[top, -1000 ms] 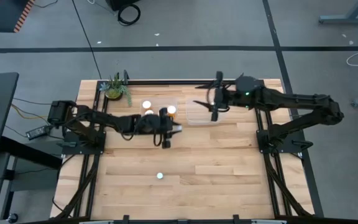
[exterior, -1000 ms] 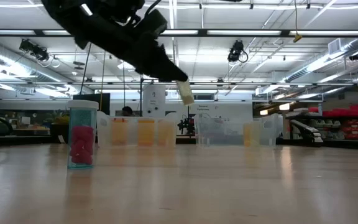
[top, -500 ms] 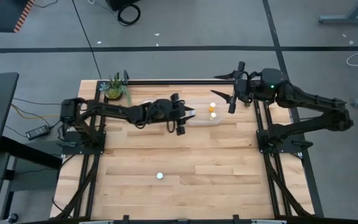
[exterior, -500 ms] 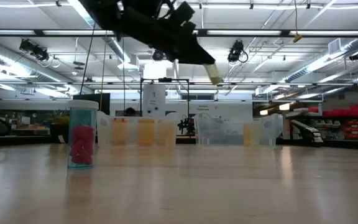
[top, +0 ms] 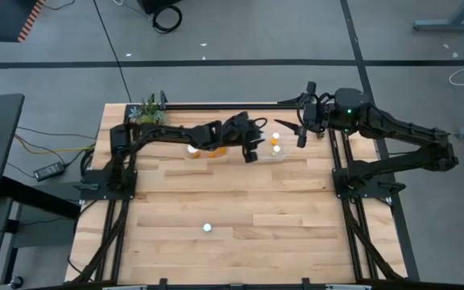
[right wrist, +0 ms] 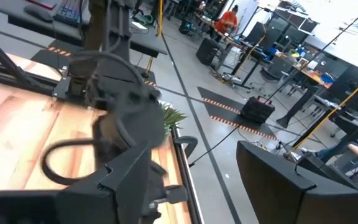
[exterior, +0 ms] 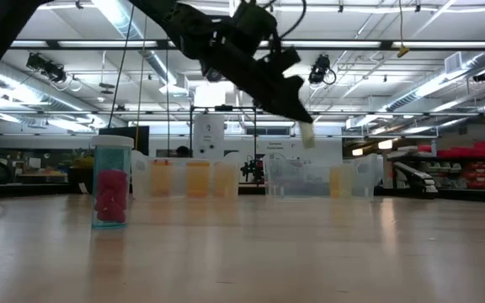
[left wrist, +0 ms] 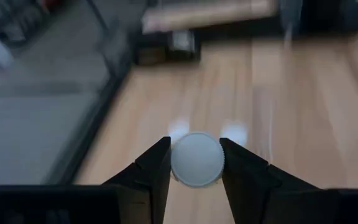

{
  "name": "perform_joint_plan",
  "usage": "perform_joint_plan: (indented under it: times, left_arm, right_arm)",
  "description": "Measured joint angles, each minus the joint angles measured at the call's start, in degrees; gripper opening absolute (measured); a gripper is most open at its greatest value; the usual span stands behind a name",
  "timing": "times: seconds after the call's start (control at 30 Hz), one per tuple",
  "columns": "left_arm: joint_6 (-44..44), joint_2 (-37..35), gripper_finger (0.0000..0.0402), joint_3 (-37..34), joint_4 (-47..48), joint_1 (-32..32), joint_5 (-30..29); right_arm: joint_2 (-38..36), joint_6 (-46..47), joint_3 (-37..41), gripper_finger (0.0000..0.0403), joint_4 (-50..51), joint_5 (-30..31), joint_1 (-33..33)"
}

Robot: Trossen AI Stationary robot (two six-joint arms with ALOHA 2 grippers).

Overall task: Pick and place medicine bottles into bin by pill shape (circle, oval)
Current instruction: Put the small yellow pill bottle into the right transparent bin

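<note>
Left gripper (left wrist: 195,163) clamped on a white-capped medicine bottle (left wrist: 196,158), held in the air beside the clear bin (top: 280,155) holding two bottles. Right gripper (top: 295,129) partly open, raised over the table's far edge. One bottle (top: 207,227) stands alone mid-table.

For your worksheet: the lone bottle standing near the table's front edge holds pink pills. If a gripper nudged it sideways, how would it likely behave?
The bottle stands tall on a narrow base, so it would probably tip rather than slide. Being round, it would likely roll once down. It looks only part full, so probably light.
</note>
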State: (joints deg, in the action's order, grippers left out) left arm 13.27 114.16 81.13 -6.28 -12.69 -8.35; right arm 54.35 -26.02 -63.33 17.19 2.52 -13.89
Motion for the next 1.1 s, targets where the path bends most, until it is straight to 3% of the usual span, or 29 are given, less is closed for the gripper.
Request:
perform_joint_plan:
  times: [0.33,1.1]
  left_arm:
    - [-5.56,4.28,0.0146,3.07,3.77,-2.75,2.22]
    - [-9.42,4.35,0.0137,3.03,12.56,-1.44,2.25]
  right_arm:
    - [0.11,0.59,0.24,0.0244,0.34,-3.54,-0.50]
    - [4.05,1.84,0.28,0.0244,-0.30,-9.25,-0.48]
